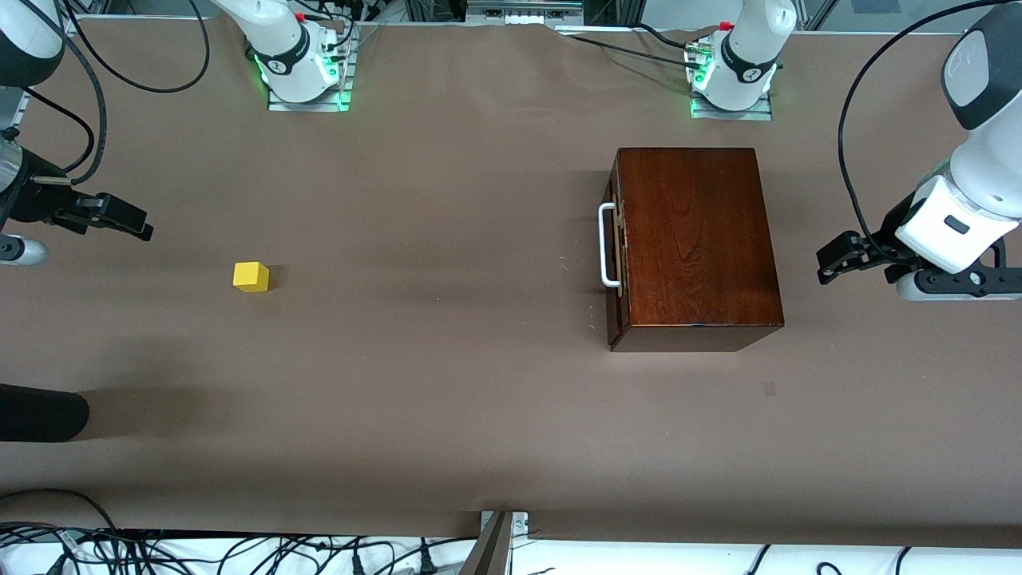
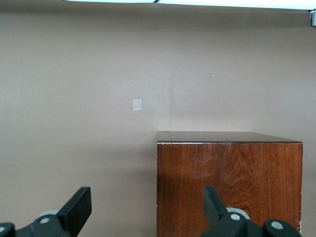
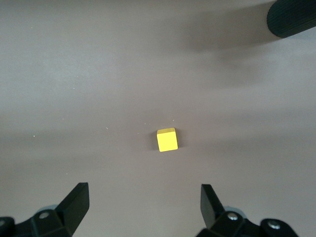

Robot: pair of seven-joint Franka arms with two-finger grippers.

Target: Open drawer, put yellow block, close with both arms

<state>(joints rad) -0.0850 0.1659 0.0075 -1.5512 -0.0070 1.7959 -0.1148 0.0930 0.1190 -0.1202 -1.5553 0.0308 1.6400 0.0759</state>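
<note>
Left end effector [image 2: 147,210] fingers spread wide — dark wooden box [image 2: 229,185] near, on brown table [image 2: 84,98].

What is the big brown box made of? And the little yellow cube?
The box looks like wood: grain lines show under a glossy reddish-brown finish. Its handle is a smooth white loop, maybe plastic or painted metal. The cube is plain matte yellow, perhaps painted wood or plastic; I can't tell which.

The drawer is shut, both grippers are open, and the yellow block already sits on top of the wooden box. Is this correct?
Not quite: in the front view the yellow block lies on the table, toward the right arm's end, apart from the box. The drawer is shut; left gripper and right gripper are open.
</note>
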